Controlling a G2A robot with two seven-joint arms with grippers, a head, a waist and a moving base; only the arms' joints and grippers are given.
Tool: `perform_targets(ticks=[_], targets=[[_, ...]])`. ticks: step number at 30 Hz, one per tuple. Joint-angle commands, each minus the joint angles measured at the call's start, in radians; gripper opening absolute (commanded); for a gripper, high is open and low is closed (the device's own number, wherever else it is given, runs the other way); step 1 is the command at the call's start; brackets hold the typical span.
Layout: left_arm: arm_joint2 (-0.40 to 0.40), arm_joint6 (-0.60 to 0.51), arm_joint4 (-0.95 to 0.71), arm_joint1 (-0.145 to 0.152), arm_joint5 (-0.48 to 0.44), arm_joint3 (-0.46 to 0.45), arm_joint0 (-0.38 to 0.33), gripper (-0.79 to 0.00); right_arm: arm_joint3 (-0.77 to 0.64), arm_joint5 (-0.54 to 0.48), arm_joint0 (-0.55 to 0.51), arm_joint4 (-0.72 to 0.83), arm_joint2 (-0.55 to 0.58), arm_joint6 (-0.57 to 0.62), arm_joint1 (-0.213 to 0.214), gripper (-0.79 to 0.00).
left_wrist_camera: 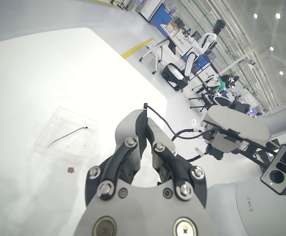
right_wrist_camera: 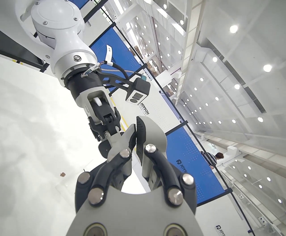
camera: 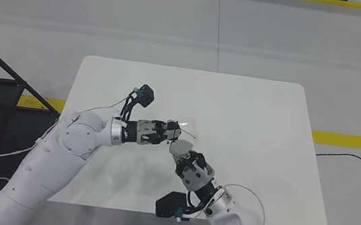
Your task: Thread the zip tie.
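Grasping a zip tie in the left gripper, clenched firmly; head standing just above the fingertips, thin strap curving away toward the right gripper; pressed shut too, close beside, yet pinching the strap end or not, cannot tell. For good threading, probably best to keep the head steady with the slot facing the tip; to bring the tip in straight, not slanted; to push slowly. Farther out, a second tie lying in a clear tray on the table.

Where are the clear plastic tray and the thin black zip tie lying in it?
clear plastic tray point(left_wrist_camera: 77, 114), left wrist view, on its rim.
thin black zip tie point(left_wrist_camera: 67, 135), left wrist view, on the middle of its strap.
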Motion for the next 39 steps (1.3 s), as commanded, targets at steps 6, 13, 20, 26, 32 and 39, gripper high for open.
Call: perform_targets(ticks=[6,13,20,26,32,39], targets=[[-0.012,0.043,0.047,0.001,-0.019,-0.014,0.018,-0.785,-0.001,0.065,-0.006,0.042,0.007,-0.006,-0.002,-0.785],[-0.011,0.071,0.101,0.0,-0.023,-0.032,0.031,-0.785,0.003,0.121,-0.011,0.06,0.01,0.0,-0.004,-0.785],[-0.009,0.079,0.131,0.0,-0.032,-0.046,0.037,-0.785,0.013,0.146,0.001,0.034,-0.006,0.037,-0.008,-0.785],[-0.011,0.091,0.161,0.0,-0.028,-0.065,0.048,-0.785,0.02,0.186,0.009,0.005,-0.021,0.074,-0.014,-0.785],[-0.011,0.095,0.177,0.001,-0.031,-0.081,0.059,-0.785,0.03,0.214,0.019,-0.02,-0.035,0.109,-0.019,-0.785],[-0.012,0.09,0.19,0.002,-0.033,-0.089,0.065,-0.785,0.042,0.248,0.03,-0.053,-0.048,0.163,-0.027,-0.785]])
